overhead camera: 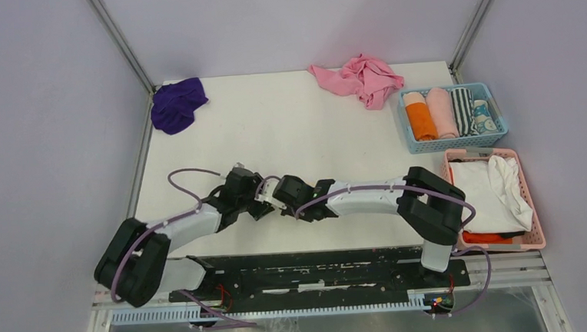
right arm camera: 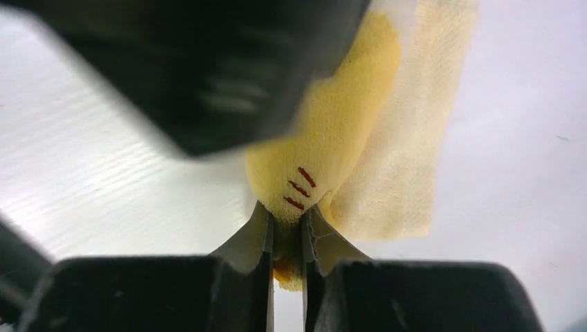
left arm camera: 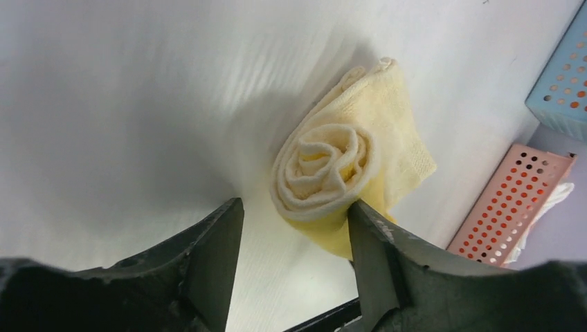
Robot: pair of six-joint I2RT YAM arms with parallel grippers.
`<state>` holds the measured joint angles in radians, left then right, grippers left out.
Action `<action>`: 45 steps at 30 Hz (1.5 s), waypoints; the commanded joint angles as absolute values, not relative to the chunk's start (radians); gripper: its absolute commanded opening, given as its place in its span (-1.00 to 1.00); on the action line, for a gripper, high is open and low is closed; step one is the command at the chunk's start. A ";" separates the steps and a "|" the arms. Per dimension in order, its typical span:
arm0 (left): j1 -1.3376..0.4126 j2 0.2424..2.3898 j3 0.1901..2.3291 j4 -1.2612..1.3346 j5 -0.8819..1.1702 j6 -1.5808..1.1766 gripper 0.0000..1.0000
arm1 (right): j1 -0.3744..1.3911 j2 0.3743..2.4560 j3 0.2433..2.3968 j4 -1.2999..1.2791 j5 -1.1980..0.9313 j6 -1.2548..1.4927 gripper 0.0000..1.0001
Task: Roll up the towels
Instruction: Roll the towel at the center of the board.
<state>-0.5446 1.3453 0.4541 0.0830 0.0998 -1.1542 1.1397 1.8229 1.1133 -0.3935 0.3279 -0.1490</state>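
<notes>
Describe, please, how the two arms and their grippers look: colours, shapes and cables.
The left arm and the right arm each have white links between bulky black joints. A purple cable loops along each arm. The left gripper and the right gripper are dark grey, each with two wedge-shaped fingers that narrow toward the tips.

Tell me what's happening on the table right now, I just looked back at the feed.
Both arms are on the yellow towel mid-table, which is wound into a spiral roll. The right gripper is pinched shut on an edge of it. The left gripper stands open at the roll's spiral end. The purple towel lies crumpled at the far left corner. Rolled towels sit in the blue basket.
</notes>
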 commanded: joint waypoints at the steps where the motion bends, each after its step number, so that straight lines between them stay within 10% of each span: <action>1: -0.529 1.142 0.430 -0.201 -0.062 -1.052 0.35 | 1.052 1.802 1.131 -0.478 -0.183 0.006 -0.82; 12: -0.508 0.726 0.290 -0.271 -0.009 -1.166 0.50 | 0.806 1.958 1.134 -0.287 -0.836 0.273 -0.79; 23: -0.506 0.974 0.255 0.143 0.131 -1.241 0.48 | 0.686 2.154 1.068 0.052 -1.115 0.546 -0.76; 33: -0.506 1.323 0.346 0.213 0.137 -1.221 0.10 | 0.668 2.105 1.043 -0.026 -0.994 0.478 -0.42; 45: -0.509 1.453 0.349 0.097 0.066 -1.220 0.04 | 0.805 1.666 1.056 -0.416 -0.242 0.233 0.29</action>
